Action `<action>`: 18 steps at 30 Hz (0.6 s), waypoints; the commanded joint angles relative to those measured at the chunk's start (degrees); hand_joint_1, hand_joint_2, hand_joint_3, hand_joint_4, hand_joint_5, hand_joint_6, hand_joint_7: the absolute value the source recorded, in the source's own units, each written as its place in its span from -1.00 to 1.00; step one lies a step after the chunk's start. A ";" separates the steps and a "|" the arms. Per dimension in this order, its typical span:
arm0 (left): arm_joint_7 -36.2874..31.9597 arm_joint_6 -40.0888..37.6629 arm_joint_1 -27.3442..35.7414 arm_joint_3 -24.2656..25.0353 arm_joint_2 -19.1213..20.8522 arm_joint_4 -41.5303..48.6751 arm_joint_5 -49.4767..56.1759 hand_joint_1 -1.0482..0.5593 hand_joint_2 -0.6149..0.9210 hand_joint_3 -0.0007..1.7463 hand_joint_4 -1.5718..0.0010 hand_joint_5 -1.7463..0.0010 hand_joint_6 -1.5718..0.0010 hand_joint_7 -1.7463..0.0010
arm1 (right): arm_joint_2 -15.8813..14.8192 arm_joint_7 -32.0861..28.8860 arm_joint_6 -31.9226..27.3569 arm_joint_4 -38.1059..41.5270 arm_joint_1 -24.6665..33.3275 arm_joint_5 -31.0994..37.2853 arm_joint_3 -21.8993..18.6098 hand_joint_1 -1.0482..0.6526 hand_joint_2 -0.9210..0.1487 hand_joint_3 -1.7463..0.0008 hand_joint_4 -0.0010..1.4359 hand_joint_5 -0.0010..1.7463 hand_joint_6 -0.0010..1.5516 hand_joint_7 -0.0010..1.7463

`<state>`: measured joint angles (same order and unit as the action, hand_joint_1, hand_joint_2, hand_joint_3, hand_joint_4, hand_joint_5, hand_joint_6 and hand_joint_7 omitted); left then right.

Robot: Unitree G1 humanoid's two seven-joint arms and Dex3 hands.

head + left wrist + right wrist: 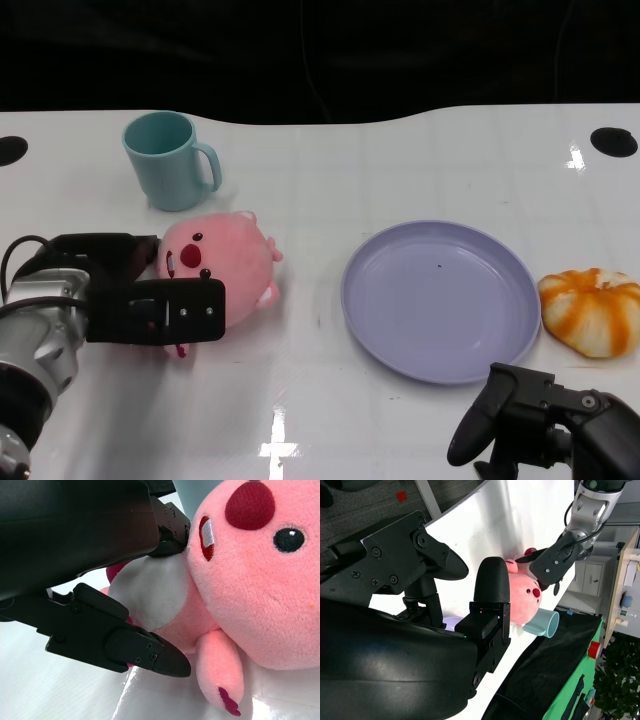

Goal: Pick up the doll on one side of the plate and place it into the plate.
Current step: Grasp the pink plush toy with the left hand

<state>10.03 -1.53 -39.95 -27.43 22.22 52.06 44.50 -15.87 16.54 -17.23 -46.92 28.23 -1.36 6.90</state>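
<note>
From the head view, the pink doll [225, 268] lies on the white bench [300, 400] left of the lavender plate [440, 300], not touching it, with a teal mug [170, 160] behind the doll. The left hand [140, 290] brackets the doll's far side from the plate, fingers in front of and behind it; whether they are actually pressing in cannot be told here. The right hand [545, 420] rests near the plate's front rim, fingers nearly closed and holding nothing. An orange-and-white plush [592, 310] sits just right of the plate.

The left wrist view adds what the head view hides: one finger [125, 647] lies under the doll's [250, 580] white belly and another touches near its cheek, contact but no purchase yet.

The right wrist view shows the right hand [470, 605] nearly closed and empty, and the doll [522, 597] between the left hand's [555, 562] fingers, from the plate's side.

The risk: a soft, round body may squeeze out of the fingers as they close, or roll toward the mug.
</note>
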 commanded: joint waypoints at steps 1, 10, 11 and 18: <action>0.42 0.81 2.35 -1.31 -1.60 3.24 -1.22 -0.41 1.00 -0.97 0.56 0.89 0.50 0.98 | -0.45 0.07 -0.33 -1.17 0.42 -0.64 -0.42 0.08 -0.40 -0.19 -0.10 0.89 -0.27 0.55; -7.95 4.52 2.61 -2.65 -4.64 9.49 -2.00 -0.15 1.00 -0.96 -0.30 0.75 -0.41 0.85 | -0.65 0.10 -0.51 -1.46 0.46 -0.33 -0.42 0.09 -0.37 -0.21 -0.10 0.89 -0.26 0.55; -9.33 5.19 2.97 -2.60 -4.73 9.57 -2.21 -0.14 1.00 -0.95 -0.32 0.74 -0.42 0.85 | -0.65 0.09 -0.53 -1.45 0.43 -0.29 -0.37 0.09 -0.37 -0.21 -0.10 0.89 -0.26 0.55; -16.44 6.90 4.24 -2.15 -4.56 10.05 -3.06 -0.02 1.00 -0.70 0.17 -0.72 0.15 -0.45 | -0.66 0.00 -0.43 -1.26 0.22 0.20 -0.10 0.08 -0.36 -0.22 -0.09 0.89 -0.26 0.55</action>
<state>-7.07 4.09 -39.51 -28.43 18.61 60.33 41.72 -16.00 16.60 -17.44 -47.80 28.46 -1.17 6.83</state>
